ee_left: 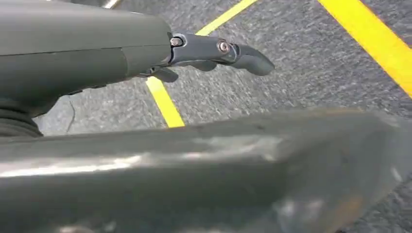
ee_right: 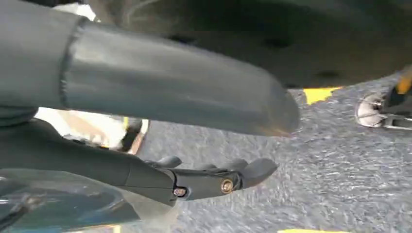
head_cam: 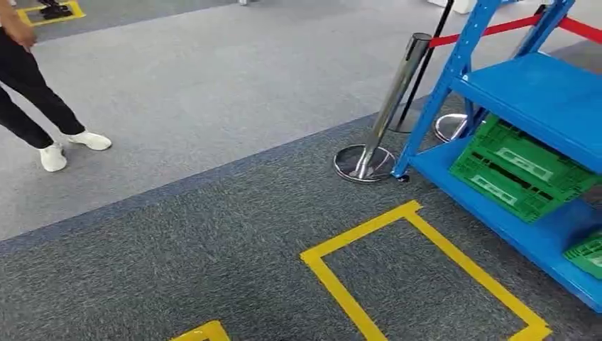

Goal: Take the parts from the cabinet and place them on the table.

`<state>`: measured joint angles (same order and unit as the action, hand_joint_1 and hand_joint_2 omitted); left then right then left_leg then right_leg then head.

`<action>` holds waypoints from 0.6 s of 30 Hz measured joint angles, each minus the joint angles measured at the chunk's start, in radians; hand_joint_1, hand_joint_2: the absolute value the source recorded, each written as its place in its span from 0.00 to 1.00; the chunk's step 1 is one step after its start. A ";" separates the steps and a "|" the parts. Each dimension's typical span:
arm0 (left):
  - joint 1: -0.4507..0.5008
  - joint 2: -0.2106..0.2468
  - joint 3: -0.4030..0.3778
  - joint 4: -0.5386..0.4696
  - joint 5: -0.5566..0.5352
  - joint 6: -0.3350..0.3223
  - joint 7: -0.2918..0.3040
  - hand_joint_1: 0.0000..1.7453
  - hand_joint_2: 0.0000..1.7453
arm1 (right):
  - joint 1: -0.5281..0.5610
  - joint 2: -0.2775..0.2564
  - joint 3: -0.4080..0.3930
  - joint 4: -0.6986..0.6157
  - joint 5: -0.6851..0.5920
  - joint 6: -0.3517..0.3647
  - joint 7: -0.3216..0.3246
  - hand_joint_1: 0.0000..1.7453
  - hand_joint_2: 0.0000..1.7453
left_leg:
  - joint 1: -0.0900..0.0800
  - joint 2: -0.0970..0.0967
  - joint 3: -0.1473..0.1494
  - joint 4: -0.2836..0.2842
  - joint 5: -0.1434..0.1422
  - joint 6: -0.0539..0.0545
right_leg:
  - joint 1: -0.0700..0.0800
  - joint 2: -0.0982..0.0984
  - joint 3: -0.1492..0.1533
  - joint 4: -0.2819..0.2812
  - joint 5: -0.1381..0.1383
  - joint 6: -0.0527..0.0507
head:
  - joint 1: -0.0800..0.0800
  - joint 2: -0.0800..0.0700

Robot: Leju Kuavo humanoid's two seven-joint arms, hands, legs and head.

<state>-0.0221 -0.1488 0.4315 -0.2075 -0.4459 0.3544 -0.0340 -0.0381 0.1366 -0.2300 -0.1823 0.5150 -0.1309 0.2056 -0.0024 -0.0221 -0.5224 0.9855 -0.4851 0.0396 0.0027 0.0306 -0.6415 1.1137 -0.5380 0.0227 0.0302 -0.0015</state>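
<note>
Head view: rack off right, post close by. Left hand and right hand look empty, fingers loosely out; blurry. You risk clipping the post turning in.

Chrome stanchion beside yellow floor tape; person walking.

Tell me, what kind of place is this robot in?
Probably a workshop or warehouse test area. There is a blue metal rack holding green plastic crates, yellow tape boxes marked on the grey carpet, and a shiny barrier post with a red belt.
</note>
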 joint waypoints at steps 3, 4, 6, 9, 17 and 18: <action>0.005 0.000 0.016 0.000 0.006 0.008 -0.003 0.00 0.00 | -0.004 0.000 -0.011 0.000 -0.006 -0.007 0.004 0.00 0.00 | 0.000 0.054 0.000 0.001 -0.003 0.000 | -0.009 -0.023 -0.095 0.197 -0.072 0.016 | -0.001 0.000; 0.004 0.000 0.021 0.000 0.007 0.009 -0.004 0.00 0.00 | -0.003 0.000 -0.014 0.000 -0.008 -0.007 0.004 0.00 0.00 | 0.001 0.068 0.001 0.001 -0.005 -0.001 | -0.014 -0.026 -0.088 0.187 -0.054 0.021 | -0.001 0.000; 0.001 -0.004 0.025 0.000 0.007 0.005 -0.005 0.00 0.00 | 0.001 0.000 -0.018 0.000 -0.009 -0.008 0.010 0.00 0.00 | 0.006 0.091 0.007 0.003 -0.011 -0.009 | -0.021 -0.041 -0.017 0.059 0.021 0.028 | -0.001 0.000; 0.002 -0.003 0.026 0.000 -0.007 -0.006 -0.006 0.00 0.00 | -0.007 0.001 -0.027 0.000 -0.013 -0.013 0.011 0.00 0.00 | -0.001 0.122 0.010 0.017 -0.029 -0.033 | -0.012 -0.107 0.071 -0.098 0.050 0.014 | 0.006 0.000; -0.001 -0.003 0.026 0.000 -0.024 0.002 -0.005 0.00 0.00 | -0.010 0.001 -0.044 0.000 -0.016 -0.014 0.011 0.00 0.00 | 0.008 0.035 -0.090 0.276 -0.177 -0.051 | -0.008 -0.016 0.067 -0.094 0.052 -0.037 | -0.008 0.000; 0.001 -0.003 0.026 0.000 -0.024 0.002 -0.005 0.00 0.00 | -0.009 0.001 -0.047 0.000 -0.016 -0.014 0.011 0.00 0.00 | 0.008 0.034 -0.123 0.338 -0.191 -0.048 | -0.005 0.001 0.067 -0.094 0.053 -0.038 | -0.009 0.000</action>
<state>-0.0213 -0.1522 0.4578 -0.2075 -0.4704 0.3563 -0.0389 -0.0471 0.1373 -0.2773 -0.1823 0.4994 -0.1450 0.2171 0.0058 0.0121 -0.6451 1.3234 -0.6757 -0.0082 -0.0024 0.0315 -0.5742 1.0193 -0.4851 -0.0157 0.0210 -0.0015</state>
